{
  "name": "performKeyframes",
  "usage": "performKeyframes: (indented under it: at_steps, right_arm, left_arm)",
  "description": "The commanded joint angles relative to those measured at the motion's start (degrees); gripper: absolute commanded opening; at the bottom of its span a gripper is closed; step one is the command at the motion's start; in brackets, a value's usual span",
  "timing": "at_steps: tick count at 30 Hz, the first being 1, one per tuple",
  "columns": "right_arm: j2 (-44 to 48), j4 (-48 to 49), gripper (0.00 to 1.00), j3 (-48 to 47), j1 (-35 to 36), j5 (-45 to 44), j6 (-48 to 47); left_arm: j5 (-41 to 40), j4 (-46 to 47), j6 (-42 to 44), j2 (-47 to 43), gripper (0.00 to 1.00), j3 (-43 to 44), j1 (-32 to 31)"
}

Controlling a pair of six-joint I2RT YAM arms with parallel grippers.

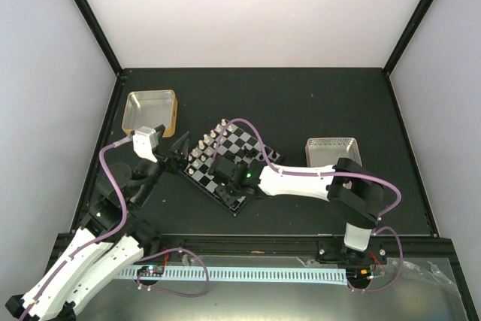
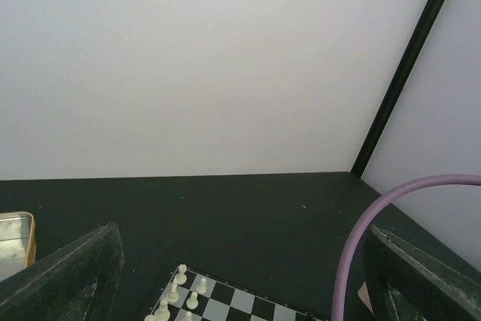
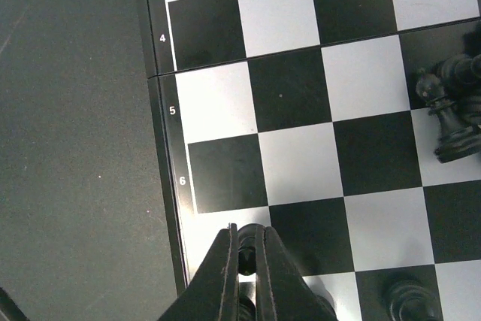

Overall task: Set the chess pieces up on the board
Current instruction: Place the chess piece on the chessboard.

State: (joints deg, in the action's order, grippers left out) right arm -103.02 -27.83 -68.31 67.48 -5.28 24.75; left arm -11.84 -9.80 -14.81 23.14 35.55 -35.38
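Observation:
The small chessboard (image 1: 230,162) lies tilted at the table's centre and fills the right wrist view (image 3: 293,95). Several silver-white pieces (image 1: 201,149) stand along its left edge, also seen in the left wrist view (image 2: 180,291). My right gripper (image 3: 246,255) is shut on a black piece (image 3: 246,249) over the white square by the rim near row 6. More black pieces (image 3: 451,103) lie in a heap at the right, another (image 3: 406,298) stands at the bottom. My left gripper (image 1: 180,146) hovers open and empty beside the board's left corner; its fingers (image 2: 75,276) frame the view.
A gold-rimmed metal tray (image 1: 150,112) sits at the back left. A pink-rimmed tray (image 1: 331,151) sits right of the board. A purple cable (image 2: 368,238) loops in the left wrist view. Dark tabletop (image 3: 75,148) lies left of the board rim.

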Motion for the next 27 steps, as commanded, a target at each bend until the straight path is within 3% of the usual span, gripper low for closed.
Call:
performKeyframes:
  at_steps: [1, 15, 27]
  right_arm:
    - [-0.9, -0.6, 0.05, -1.6, 0.4, 0.7, -0.7]
    - [-2.1, -1.6, 0.12, -1.8, 0.4, 3.3, -1.4]
    - [1.5, -1.5, 0.26, -2.7, 0.3, 1.5, 0.6]
  left_arm:
    - [-1.0, -0.1, -0.4, 0.0, 0.89, 0.2, -0.1]
    - [-1.0, -0.1, -0.4, 0.3, 0.89, 0.0, -0.1]
    - [-1.1, -0.2, -0.3, 0.4, 0.89, 0.1, -0.2]
